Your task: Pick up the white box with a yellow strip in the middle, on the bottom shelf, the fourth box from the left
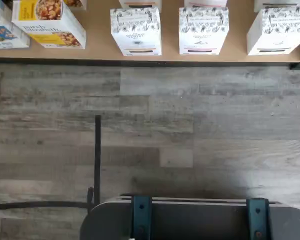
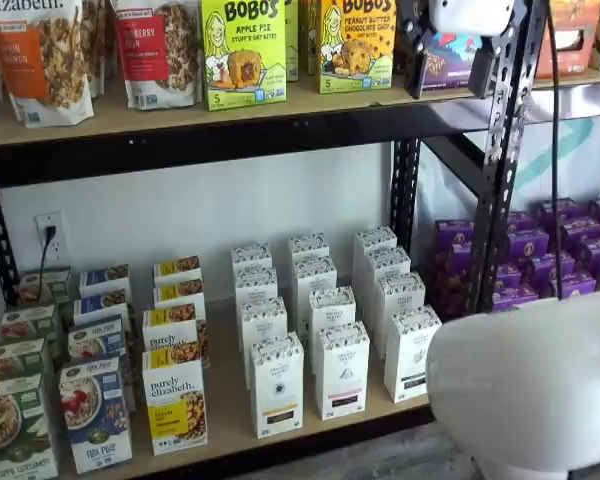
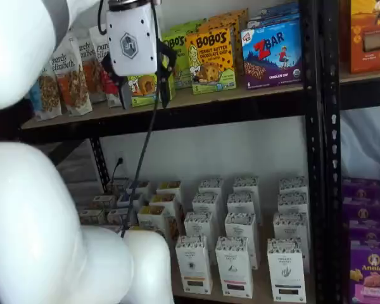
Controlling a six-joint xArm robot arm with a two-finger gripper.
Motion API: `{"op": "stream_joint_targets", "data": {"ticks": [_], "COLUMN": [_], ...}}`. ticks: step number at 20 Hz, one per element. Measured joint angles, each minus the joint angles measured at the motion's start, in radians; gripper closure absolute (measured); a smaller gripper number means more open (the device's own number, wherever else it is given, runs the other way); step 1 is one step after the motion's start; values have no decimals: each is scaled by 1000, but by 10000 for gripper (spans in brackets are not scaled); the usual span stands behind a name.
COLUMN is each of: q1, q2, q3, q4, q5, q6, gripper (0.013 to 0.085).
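White-bodied gripper [image 3: 142, 95] raised at upper shelf, black fingers apart, well above tall white yellow-strip carton [image 2: 277, 385] on tan wooden bottom shelf [image 2: 310, 425].

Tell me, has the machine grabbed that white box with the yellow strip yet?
Not yet. The white box stands untouched at the front of the bottom shelf. The gripper hangs high by the upper shelf, open and empty. Lowering, grasping and lifting all remain.

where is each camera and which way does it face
Wrist view: on the arm, looking down at the floor and the bottom shelf front edge; dark mount shows.
Shelf view: fronts the shelves; the white box in the front row, white arm in the corner.
Shelf view: angled; end effector up high.
Shared: the white box.
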Motion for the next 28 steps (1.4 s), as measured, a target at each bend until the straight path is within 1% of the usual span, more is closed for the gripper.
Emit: {"op": "stream_joint_targets", "data": {"ticks": [4,7,8,10,11,13,16,19,21,26,28], "q1": [41,58,67,99,107,109,106,118,120,142,158], "q2": [10,19,21,22,20,19,23,20,18,31,50], "q3": [43,77,91,123,140,173,211,255,283,351,369], "q4": [-12,-20,-29,-71,-83,-89,-84,-91,-86,-81,-92], "q5": [-38,-68,-81,-116,-136,-173,-216,-272,-313,-405,-429], "q6": [35,49,55,77,83,85,83,94,96,117,133], "gripper": [130,130,130,130,130,130,130,130,130,130,130]}}
